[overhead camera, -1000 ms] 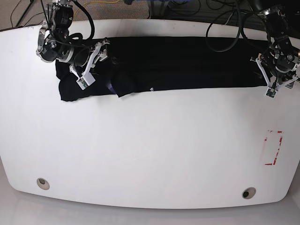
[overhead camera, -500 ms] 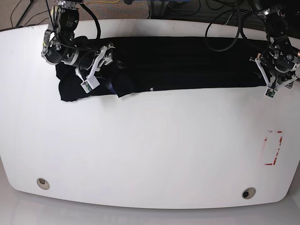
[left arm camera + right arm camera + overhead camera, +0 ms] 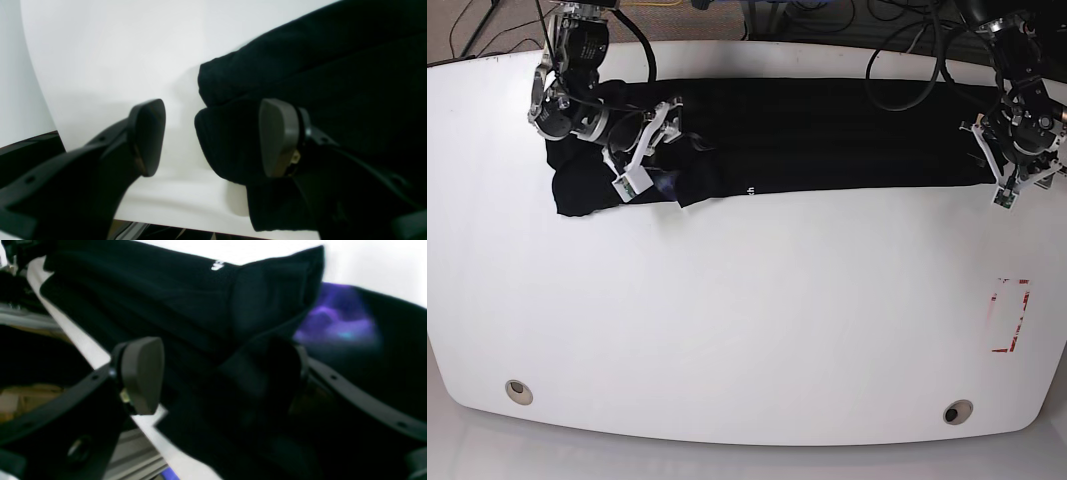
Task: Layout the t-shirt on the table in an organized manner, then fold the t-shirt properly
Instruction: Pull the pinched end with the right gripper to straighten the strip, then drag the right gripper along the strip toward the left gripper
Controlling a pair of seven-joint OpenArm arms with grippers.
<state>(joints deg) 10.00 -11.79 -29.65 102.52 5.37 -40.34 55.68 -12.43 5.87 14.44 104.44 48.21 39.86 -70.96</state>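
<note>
The black t-shirt [image 3: 827, 130] lies as a long folded strip along the far side of the white table [image 3: 747, 320]. Its left end is bunched, and a tiny line of white lettering [image 3: 217, 265] and a purple graphic [image 3: 337, 326] show there. My right gripper [image 3: 649, 148] hangs over that bunched end, open wide, with a raised fold of cloth [image 3: 233, 380] between its fingers. At the strip's right end my left gripper [image 3: 999, 165] stands open. In the left wrist view a corner of the shirt [image 3: 230, 146] sits between the left gripper's two pads [image 3: 277, 136].
Two round metal grommets [image 3: 518, 391] [image 3: 958, 411] sit near the front edge. A red-and-white rectangle mark [image 3: 1010, 316] lies at the right. Cables [image 3: 907, 40] hang behind the far edge. The table's rim [image 3: 166, 216] runs close to the left gripper.
My right gripper has moved to the right along the shirt's bunched end, and the cloth under it has not moved. The left arm has stayed still.
</note>
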